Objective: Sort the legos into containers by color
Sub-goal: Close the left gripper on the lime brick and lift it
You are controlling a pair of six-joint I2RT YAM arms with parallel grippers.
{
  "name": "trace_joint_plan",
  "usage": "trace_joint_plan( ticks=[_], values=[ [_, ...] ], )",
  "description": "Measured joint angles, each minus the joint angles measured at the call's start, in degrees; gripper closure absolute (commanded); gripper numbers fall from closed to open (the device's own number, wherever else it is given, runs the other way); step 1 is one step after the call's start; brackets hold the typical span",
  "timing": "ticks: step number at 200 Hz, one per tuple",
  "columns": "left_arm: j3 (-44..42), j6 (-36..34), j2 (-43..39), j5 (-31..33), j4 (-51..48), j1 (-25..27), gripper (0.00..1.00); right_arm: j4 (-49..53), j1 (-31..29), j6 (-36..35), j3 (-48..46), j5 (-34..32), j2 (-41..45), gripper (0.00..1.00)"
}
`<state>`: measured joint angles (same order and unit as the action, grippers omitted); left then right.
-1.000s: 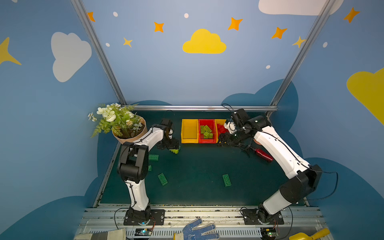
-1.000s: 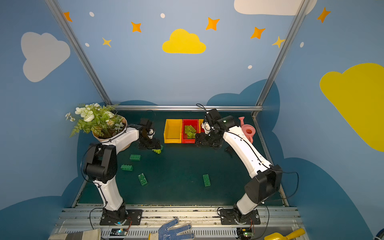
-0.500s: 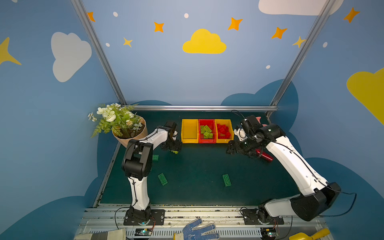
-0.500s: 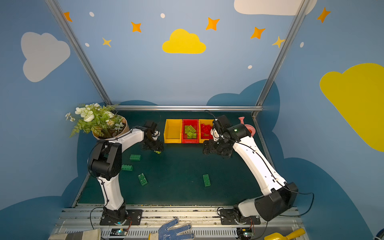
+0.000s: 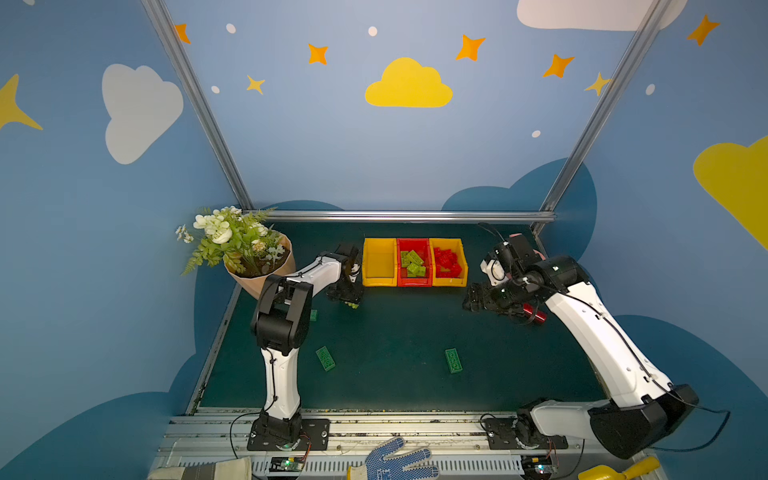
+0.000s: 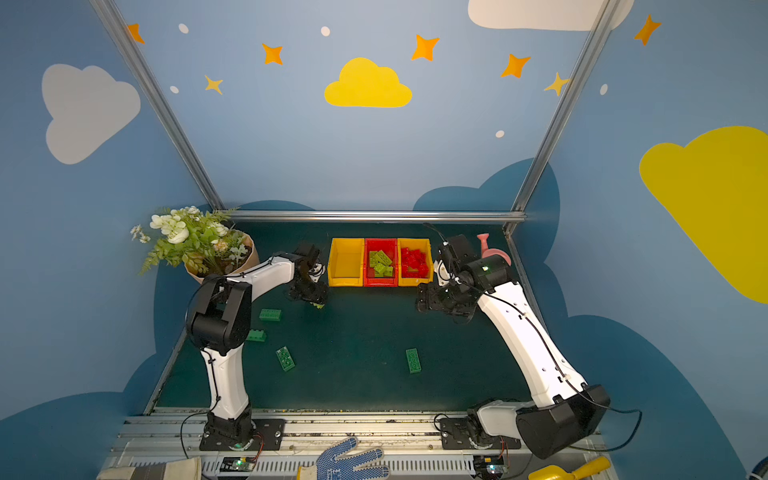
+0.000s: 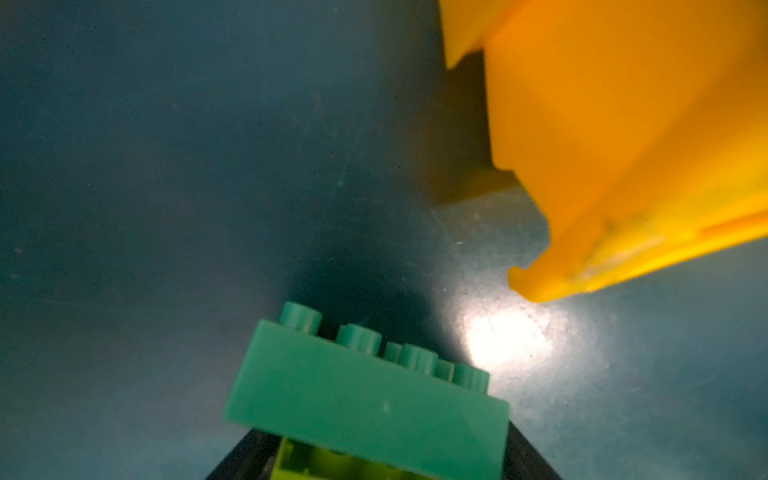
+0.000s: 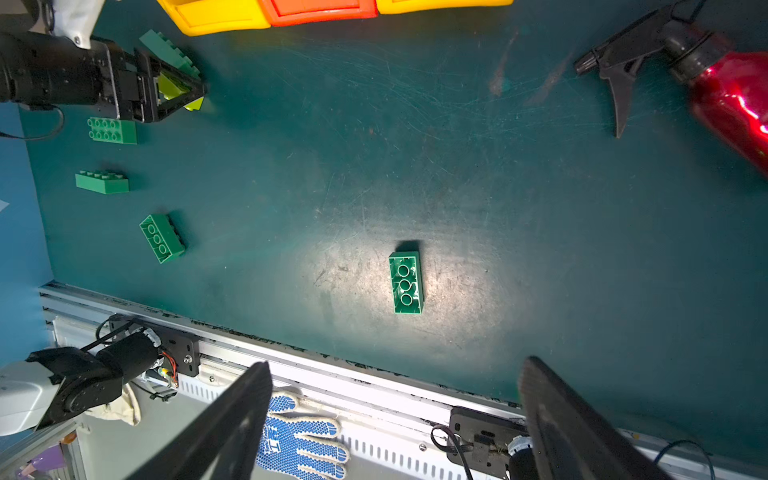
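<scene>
left gripper: down at the mat, just in front of the left-end yellow bin. I see a lime brick between its fingers with the jaws partway in. I can't tell if it's pinched.
dark green brick: right against that gripper on the bin side, studs showing. From the left wrist it overlaps the lime brick.
right gripper: jaws wide apart with nothing in them, above the mat near the right-end yellow bin.
red bin: middle of the row, holds the lime bricks.
right-end yellow bin: holds the red bricks.
loose dark green bricks: four on the mat in a top view. Two are near the left arm, one lies further forward, and one is mid-mat, studs down.
spray bottle: red, lying on the mat near the right arm.
</scene>
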<state>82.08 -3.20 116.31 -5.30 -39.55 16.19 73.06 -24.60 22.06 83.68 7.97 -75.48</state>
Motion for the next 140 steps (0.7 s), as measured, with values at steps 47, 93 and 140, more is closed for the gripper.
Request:
trace_joint_plan(
  ticks=[47,93,140],
  values=[
    [-0.9,0.4,-0.5,1.1,0.0,1.2,0.37,0.1,0.5,0.0,-0.1,0.0,0.0,0.09],
    [-3.4,1.6,-2.6,1.6,-1.0,2.9,0.43,0.1,0.7,0.0,-0.9,0.4,0.7,0.09],
    [-0.2,3.0,-4.8,2.3,-5.3,5.1,0.46,0.0,0.9,0.1,-2.7,1.1,3.5,0.09]
  ],
)
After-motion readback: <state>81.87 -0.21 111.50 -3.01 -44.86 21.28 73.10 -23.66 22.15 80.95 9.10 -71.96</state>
